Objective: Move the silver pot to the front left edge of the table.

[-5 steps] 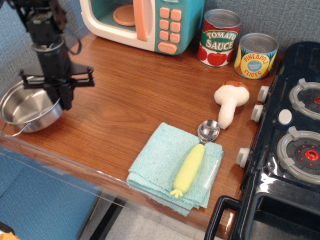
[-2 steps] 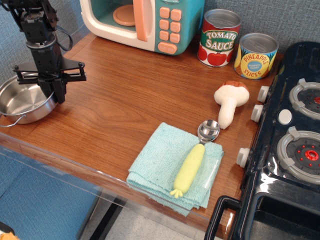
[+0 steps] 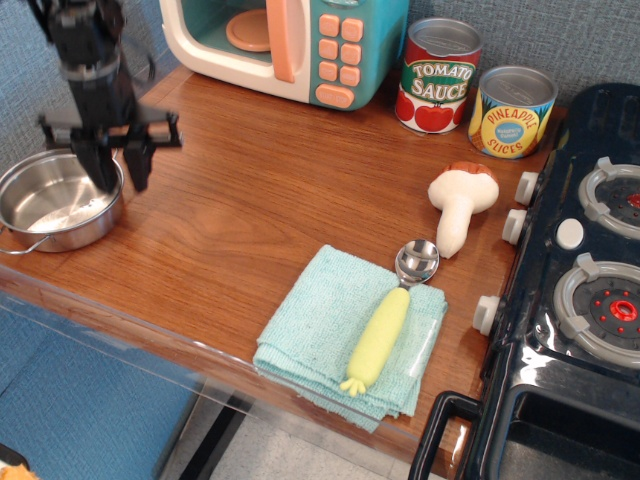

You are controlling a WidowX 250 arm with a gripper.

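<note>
The silver pot (image 3: 48, 207) stands upright on the brown wooden table (image 3: 250, 185) at its front left edge, with a wire loop handle pointing toward the front. My gripper (image 3: 121, 168) hangs just above the pot's right rim. It is open and empty. One finger (image 3: 102, 170) is over the rim and the other finger (image 3: 140, 165) is outside it, over the wood. The gripper looks slightly blurred.
A teal toy microwave (image 3: 285, 45) stands at the back. Two cans (image 3: 438, 75) (image 3: 512, 110) stand right of it. A toy mushroom (image 3: 460, 205) lies near the black stove (image 3: 580, 290). A yellow-handled spoon (image 3: 390, 320) lies on a teal cloth (image 3: 330, 335) at the front.
My gripper was shut on the pot's right rim and slid it left. Now its fingers have spread apart, let go of the rim, and risen a little.
</note>
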